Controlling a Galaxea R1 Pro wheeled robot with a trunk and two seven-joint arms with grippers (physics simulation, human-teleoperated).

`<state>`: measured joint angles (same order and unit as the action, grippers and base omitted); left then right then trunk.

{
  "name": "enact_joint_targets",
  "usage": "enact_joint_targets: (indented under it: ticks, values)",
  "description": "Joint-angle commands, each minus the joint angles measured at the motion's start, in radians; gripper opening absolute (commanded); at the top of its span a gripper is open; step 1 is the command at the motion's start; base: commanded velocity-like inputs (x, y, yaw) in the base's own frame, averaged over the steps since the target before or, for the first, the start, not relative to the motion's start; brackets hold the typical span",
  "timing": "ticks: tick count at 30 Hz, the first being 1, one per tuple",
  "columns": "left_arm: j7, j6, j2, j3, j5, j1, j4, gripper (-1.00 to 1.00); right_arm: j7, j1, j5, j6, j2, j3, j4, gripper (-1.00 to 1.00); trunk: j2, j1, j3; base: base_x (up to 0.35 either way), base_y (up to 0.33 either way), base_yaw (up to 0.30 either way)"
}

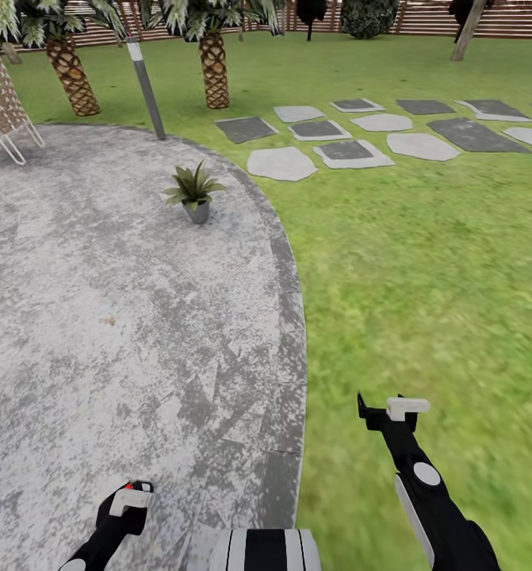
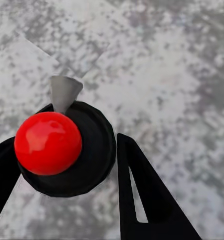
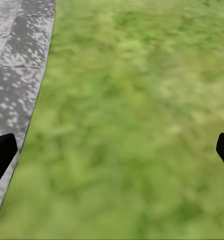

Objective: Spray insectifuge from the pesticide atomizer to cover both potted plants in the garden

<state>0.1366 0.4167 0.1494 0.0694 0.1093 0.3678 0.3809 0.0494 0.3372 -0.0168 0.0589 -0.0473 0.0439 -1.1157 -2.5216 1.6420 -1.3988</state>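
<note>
Left hand point(image 2: 66, 165) clamped on the pesticide atomizer point(image 2: 61, 150), red top point(image 2: 47, 142) facing the wrist camera, grey patio point(image 1: 99, 317) underneath. Low in the head view too, left hand point(image 1: 127, 507) with a speck of red poking out. Right hand point(image 1: 388, 412) out over the lawn point(image 1: 424, 262), fingers point(image 3: 1, 155) spread wide, nothing between them. One potted plant point(image 1: 193, 193) near the patio's far edge, well ahead of both hands. Stepping stones point(image 1: 345, 151), palms point(image 1: 214, 71) and lamp post point(image 1: 145, 83) further back.
</note>
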Motion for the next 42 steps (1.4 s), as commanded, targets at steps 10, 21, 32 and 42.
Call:
enact_joint_targets:
  ticks: [10, 21, 32, 42]
  values:
    - [0.005, 0.004, -0.001, 0.007, 0.010, 0.000, -0.001, -1.00, 0.003, 0.000, -0.002, 0.003, 0.000, -0.002, 0.000, 1.00, 0.002, -0.005, 0.038, 0.000, 0.000, 0.000]
    - [0.005, 0.002, 0.000, 0.007, 0.010, 0.000, -0.002, -1.00, 0.003, 0.000, -0.002, 0.003, 0.000, -0.002, -0.001, 1.00, 0.005, -0.010, 0.081, 0.000, 0.000, 0.000]
    - [0.003, 0.002, 0.003, 0.013, 0.008, -0.008, -0.017, -1.00, 0.009, 0.000, -0.003, 0.001, -0.001, 0.003, -0.001, 1.00, 0.007, -0.015, 0.126, 0.000, 0.000, -0.006]
    - [0.001, 0.004, 0.010, 0.015, -0.041, -0.012, -0.084, -1.00, 0.009, -0.003, -0.023, 0.144, -0.024, 0.007, 0.291, 1.00, 0.010, -0.019, 0.179, 0.000, 0.000, -0.072]
